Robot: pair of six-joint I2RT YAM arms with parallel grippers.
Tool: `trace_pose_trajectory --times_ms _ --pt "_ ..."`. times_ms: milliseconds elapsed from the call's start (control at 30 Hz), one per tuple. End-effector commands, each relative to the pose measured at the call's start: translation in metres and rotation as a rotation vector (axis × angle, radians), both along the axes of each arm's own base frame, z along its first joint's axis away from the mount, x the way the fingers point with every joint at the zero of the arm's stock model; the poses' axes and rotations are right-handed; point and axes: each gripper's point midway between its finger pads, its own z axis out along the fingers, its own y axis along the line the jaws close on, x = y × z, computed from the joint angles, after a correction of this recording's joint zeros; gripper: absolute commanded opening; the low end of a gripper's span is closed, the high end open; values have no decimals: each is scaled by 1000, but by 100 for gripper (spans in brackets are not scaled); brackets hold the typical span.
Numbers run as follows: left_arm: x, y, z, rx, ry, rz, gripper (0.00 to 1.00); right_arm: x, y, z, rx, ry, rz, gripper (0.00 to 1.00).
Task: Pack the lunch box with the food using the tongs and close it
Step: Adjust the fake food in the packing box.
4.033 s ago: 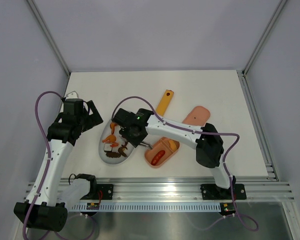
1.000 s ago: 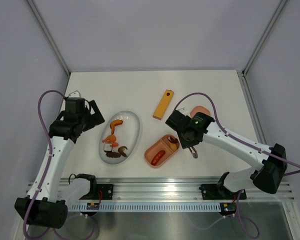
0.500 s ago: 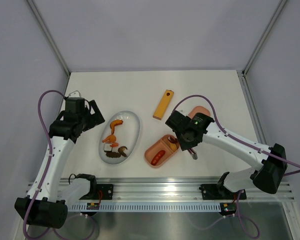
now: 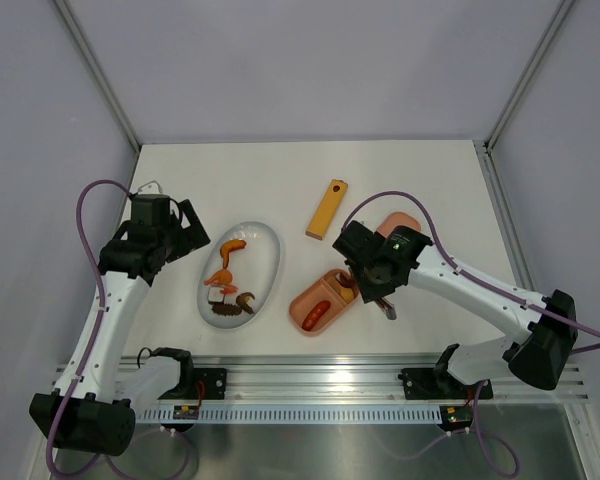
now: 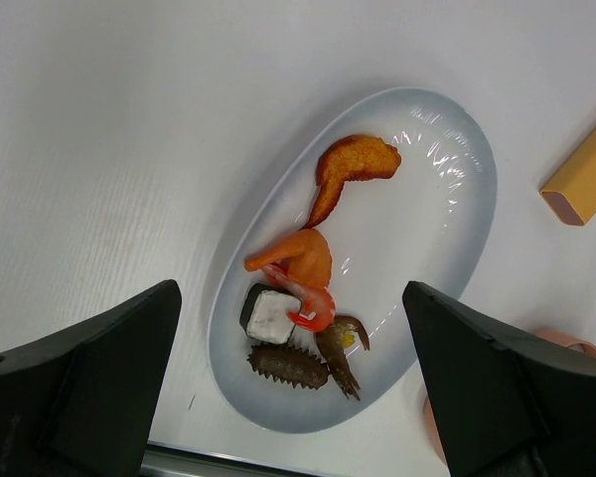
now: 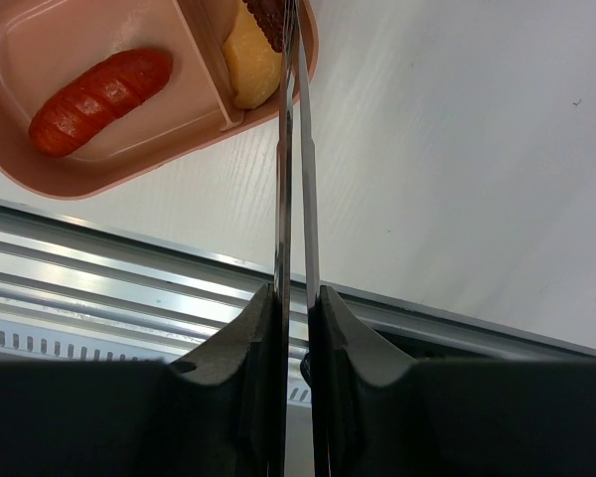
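The pink lunch box tray (image 4: 323, 301) lies open near the table's front; its lid (image 4: 400, 222) sits behind it, partly hidden by my right arm. My right gripper (image 4: 372, 278) is shut on the thin metal tongs (image 6: 293, 149), their arms squeezed almost together. The tips reach over the tray (image 6: 99, 149), where a red sausage (image 6: 99, 87), a yellow piece (image 6: 250, 70) and a dark brown piece (image 6: 270, 15) lie; I cannot tell whether the tongs hold the brown piece. My left gripper (image 5: 290, 288) hangs open above the plate's food: an orange shrimp (image 5: 298, 260), a dark-and-white cube (image 5: 270, 313) and brown curls (image 5: 288, 366).
The white oval plate (image 4: 270, 240) sits left of the tray. A yellow-orange flat bar (image 4: 326, 208) lies behind, between plate and lid. An aluminium rail (image 4: 320, 378) runs along the front edge, just below the tray.
Over the last few seconds my right arm swung with the tongs from the plate to the lunch box. In the last second it only crept slightly left. The left arm stayed still.
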Motion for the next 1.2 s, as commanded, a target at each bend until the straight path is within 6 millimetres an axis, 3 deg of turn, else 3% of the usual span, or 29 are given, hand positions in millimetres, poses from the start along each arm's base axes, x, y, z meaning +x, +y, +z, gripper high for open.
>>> trace_pose_trajectory --times_ms 0,500,1000,1167 --pt "10 -2 10 -20 -56 0 99 0 7 16 63 -31 27 10" --pt "9 -2 9 -20 -54 2 99 -9 22 14 72 -7 92 8" --pt "7 -1 10 -15 -58 5 99 -3 34 0 66 4 114 11" --pt "7 0 12 -11 -59 3 99 6 43 6 77 -24 114 11"
